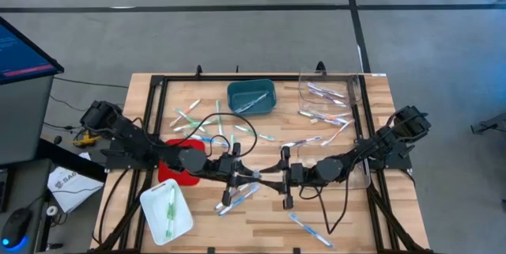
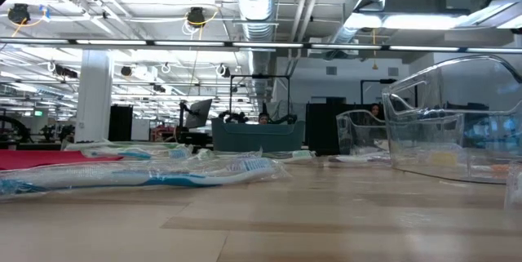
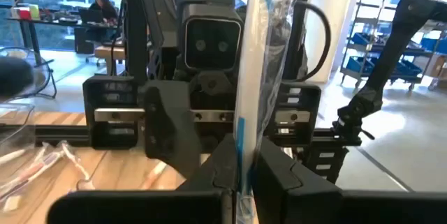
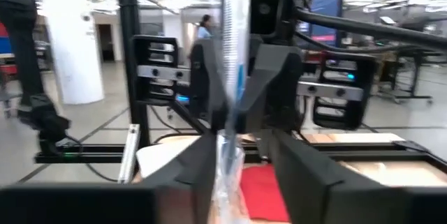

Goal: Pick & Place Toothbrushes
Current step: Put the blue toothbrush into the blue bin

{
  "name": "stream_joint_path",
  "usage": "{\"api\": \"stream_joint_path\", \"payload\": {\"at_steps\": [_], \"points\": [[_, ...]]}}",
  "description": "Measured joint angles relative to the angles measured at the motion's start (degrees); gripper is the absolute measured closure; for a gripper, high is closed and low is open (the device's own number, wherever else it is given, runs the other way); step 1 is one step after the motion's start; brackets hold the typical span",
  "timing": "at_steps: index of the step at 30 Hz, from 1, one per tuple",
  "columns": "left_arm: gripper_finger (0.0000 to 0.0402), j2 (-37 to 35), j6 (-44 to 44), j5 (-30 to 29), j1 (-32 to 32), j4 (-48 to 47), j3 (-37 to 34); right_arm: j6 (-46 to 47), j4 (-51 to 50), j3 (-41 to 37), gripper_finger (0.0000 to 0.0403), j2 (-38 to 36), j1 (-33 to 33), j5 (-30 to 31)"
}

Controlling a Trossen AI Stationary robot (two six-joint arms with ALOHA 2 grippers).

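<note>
Mid-handoff: the left hand (image 3: 241, 175) is clamped on a wrapped toothbrush (image 3: 255, 63) standing upright between both hands, while the right hand (image 4: 234, 154) looks half-open around it.

The table (image 1: 348, 222) is pale wood-grain planks. On it lie light green, blue and pink toothbrushes (image 1: 190, 117), a teal bin (image 1: 251, 97), a red tray (image 1: 175, 173), a white tray (image 1: 166, 213) and clear containers (image 1: 326, 96). The fingers (image 3: 279, 175) are black.

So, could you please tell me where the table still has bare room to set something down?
Bare wood lies along the near edge between the white tray and a lone blue toothbrush. The centre is crowded: scattered toothbrushes around both claws.
</note>
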Motion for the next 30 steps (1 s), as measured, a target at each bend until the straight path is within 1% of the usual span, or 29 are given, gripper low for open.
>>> {"api": "stream_joint_path", "payload": {"at_steps": [2, 4, 7, 9, 11, 14, 16, 20, 23, 26, 30], "points": [[0.039, -1.2, 0.2, 0.0, -0.1, -2.4, 0.0, 0.0, 0.0, 0.0, 0.0233, 0.0, 0.1, 1.4], [0.039, -3.4, 0.4, -0.4, -0.2, -5.6, 0.0, 0.0, 0.7, 0.0, 0.0198, 0.0, 0.0, 1.5], [0.039, -8.5, 2.0, -4.2, -0.3, -12.4, -0.2, 0.0, 1.5, 0.1, 0.0161, -0.1, -0.4, 1.6], [0.039, -12.4, 3.8, -8.0, -0.2, -15.5, -0.2, -0.7, 1.3, 0.1, 0.0148, -0.1, -0.8, 1.5], [0.039, -15.7, 5.0, -10.9, 0.8, -19.1, -0.2, -2.8, 0.9, 0.1, 0.0144, -0.1, -1.2, 1.6], [0.039, -18.8, 4.8, -11.8, 3.6, -22.9, -0.2, -1.3, -0.1, 0.1, 0.0143, -0.1, -1.3, 1.3], [0.039, -19.8, 4.8, -11.5, 5.7, -23.6, -0.1, -1.1, -2.1, 0.1, 0.0143, -0.1, -1.0, 0.6], [0.039, -19.8, 5.0, -9.3, 10.8, -26.7, -0.1, -5.7, -9.2, 0.1, 0.0143, -1.2, -0.4, -0.5], [0.039, -18.9, 4.9, -6.4, 16.2, -30.9, 0.6, -2.6, -18.5, 0.1, 0.0143, -4.7, -1.1, -0.9], [0.0389, -16.4, 5.0, -3.7, 22.2, -35.3, 2.8, 0.4, -29.8, 0.1, 0.0143, -8.3, -2.6, -4.1], [0.0388, -9.9, 8.1, 1.7, 30.3, -39.2, 8.4, -2.0, -38.7, 0.1, 0.0143, -11.4, -3.4, -7.6]]}}
